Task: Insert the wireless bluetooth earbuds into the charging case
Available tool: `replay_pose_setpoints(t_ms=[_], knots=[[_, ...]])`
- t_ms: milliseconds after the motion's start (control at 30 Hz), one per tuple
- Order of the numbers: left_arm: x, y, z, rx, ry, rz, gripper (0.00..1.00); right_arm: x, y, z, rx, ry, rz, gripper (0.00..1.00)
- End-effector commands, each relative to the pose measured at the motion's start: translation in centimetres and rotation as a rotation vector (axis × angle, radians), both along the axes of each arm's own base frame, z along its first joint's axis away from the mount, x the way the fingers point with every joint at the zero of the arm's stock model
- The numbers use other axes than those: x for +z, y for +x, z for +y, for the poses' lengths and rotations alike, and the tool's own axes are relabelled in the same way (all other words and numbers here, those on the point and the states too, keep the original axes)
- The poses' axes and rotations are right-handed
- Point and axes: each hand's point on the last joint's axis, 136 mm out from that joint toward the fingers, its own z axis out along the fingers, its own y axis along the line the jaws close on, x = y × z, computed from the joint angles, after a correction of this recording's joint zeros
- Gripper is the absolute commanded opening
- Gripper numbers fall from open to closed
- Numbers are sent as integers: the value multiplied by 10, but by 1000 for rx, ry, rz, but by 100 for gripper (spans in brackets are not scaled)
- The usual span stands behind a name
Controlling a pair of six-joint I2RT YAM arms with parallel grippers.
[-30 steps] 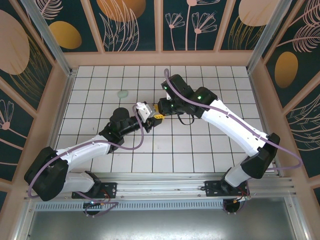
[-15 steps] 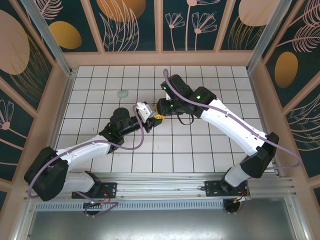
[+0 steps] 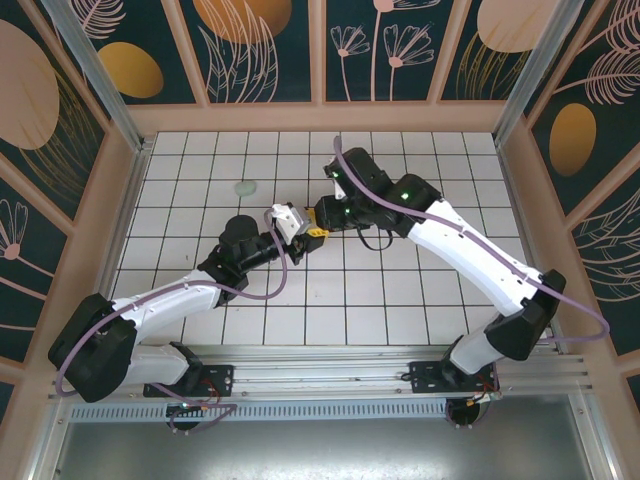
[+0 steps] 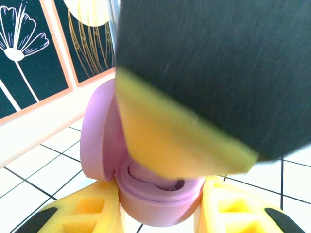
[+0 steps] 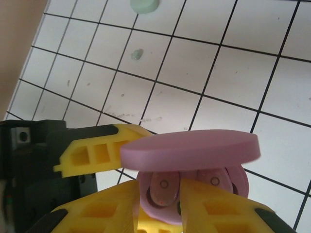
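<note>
Progress looks roughly halfway. Left pincer (image 4: 158,216) is clamped on the open pink case (image 5: 189,149), with both pink buds (image 5: 164,187) sitting in its wells. Right pincer (image 5: 160,204) straddles one, slightly spread; can't tell if it's gripping. A mint bud (image 5: 137,54) lies loose on the surface (image 5: 233,63), so mint's left, I'd guess.

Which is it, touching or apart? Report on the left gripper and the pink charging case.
Touching. Left wrist view: the pink charging case sits pressed between the left gripper's yellow fingers, no gap either side.
</note>
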Motion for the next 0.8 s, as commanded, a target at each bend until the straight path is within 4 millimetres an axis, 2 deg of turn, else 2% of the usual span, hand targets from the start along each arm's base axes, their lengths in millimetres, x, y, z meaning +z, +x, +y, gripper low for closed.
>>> replay_pose_setpoints(t_ms=[0,200,367,533,700,767], knots=[[26,-6,-2,-27,-69,-40,0,45,-6,-1,18,119,-88,28],[28,-14,-2,-60,-90,-38,0,77,-8,-4,26,283,-136,28],[32,-27,-3,-123,-135,-39,0,95,4,-36,-59,363,-194,29],[38,-33,-6,-165,-155,-47,0,93,13,-62,-102,425,-190,30],[44,-36,-12,-210,-152,-45,0,74,19,-63,-81,441,-132,28],[46,-37,-15,-230,-154,-41,0,67,18,-58,-51,453,-103,28]])
